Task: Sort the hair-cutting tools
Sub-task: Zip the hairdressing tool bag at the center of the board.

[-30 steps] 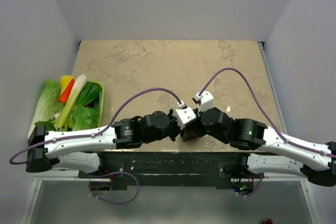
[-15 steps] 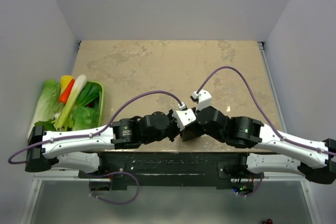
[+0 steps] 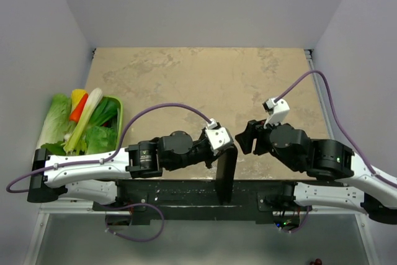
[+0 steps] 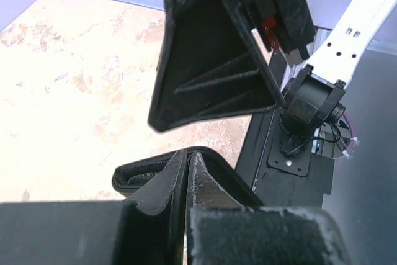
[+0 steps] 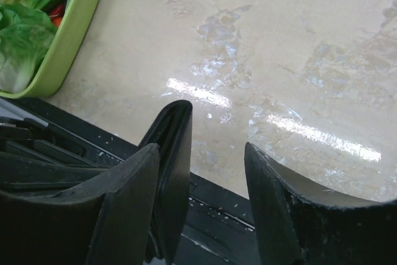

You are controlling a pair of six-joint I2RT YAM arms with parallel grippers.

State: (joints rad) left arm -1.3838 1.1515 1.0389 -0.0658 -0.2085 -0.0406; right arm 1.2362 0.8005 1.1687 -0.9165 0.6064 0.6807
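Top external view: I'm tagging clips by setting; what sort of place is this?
Probably a robotics lab test cell: plain white walls box in a beige marbled tabletop, a white-and-black left arm and right arm are bolted at its near edge, and a lime-green tray holds vegetables.

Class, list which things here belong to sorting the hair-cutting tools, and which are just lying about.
Job: black case, pinched by the left end effector; no scissors or combs visible.
Lying about: green tray, vegetables.
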